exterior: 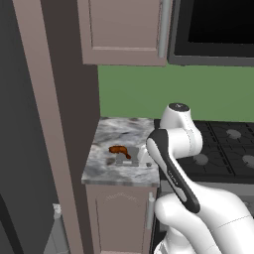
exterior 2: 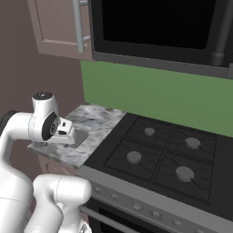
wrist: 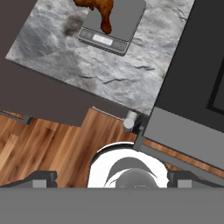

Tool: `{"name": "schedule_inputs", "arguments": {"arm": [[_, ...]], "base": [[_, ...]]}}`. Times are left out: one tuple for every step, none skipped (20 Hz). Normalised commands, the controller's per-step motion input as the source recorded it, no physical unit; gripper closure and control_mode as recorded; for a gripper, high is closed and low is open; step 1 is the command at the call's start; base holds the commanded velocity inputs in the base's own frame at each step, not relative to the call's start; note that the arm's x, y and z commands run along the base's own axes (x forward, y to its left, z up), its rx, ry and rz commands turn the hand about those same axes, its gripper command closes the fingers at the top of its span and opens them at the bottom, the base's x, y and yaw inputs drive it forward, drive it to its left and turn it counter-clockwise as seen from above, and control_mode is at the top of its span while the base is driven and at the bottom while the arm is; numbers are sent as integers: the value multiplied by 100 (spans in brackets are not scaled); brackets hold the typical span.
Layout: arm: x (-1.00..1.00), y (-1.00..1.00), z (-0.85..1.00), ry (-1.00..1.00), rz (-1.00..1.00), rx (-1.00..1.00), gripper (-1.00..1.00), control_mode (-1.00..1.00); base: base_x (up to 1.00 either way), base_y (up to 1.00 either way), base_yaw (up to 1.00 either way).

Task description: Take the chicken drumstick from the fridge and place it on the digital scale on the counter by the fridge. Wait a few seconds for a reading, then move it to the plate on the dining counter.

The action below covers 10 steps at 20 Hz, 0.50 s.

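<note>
Drumstick (wrist: 97, 11) resting on the scale (wrist: 114, 25), scale near the front of the narrow marbled surface (wrist: 100, 72), display strip toward the front edge. Seen from the left base camera: drumstick (exterior: 119, 150) lying across the scale's (exterior: 126, 156) top, stove (exterior: 223, 149) just beside the surface on its far side from the dark wall panel. Likely left there alone so a reading can settle; nothing pressing on the meat or the scale.

Gripper (wrist: 111, 179) wide open, holding nothing, drawn back from the scale and out past the surface's front edge, over wooden floor (wrist: 48, 148). Drumstick well apart from the fingertips (wrist: 43, 178), up at the far edge of the hand camera's frame. Judged: weighing pause in hand; next, a reach back over the scale to grasp the drumstick for the plate.
</note>
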Motion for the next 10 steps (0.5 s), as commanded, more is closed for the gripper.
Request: {"name": "schedule_inputs", "arguments": {"arm": [[0, 0, 0, 0, 0, 0, -100, -100], [0, 0, 0, 0, 0, 0, -100, -100], [0, 0, 0, 0, 0, 0, -100, -100], [0, 0, 0, 0, 0, 0, -100, -100], [0, 0, 0, 0, 0, 0, -100, -100], [0, 0, 0, 0, 0, 0, -100, -100], [0, 0, 0, 0, 0, 0, -100, -100], [0, 0, 0, 0, 0, 0, -100, -100], [0, 0, 0, 0, 0, 0, -100, -100], [0, 0, 0, 0, 0, 0, -100, -100]], "base": [[0, 0, 0], [0, 0, 0], [0, 0, 0], [0, 0, 0], [0, 0, 0], [0, 0, 0], [0, 0, 0], [0, 0, 0], [0, 0, 0], [0, 0, 0]]}}
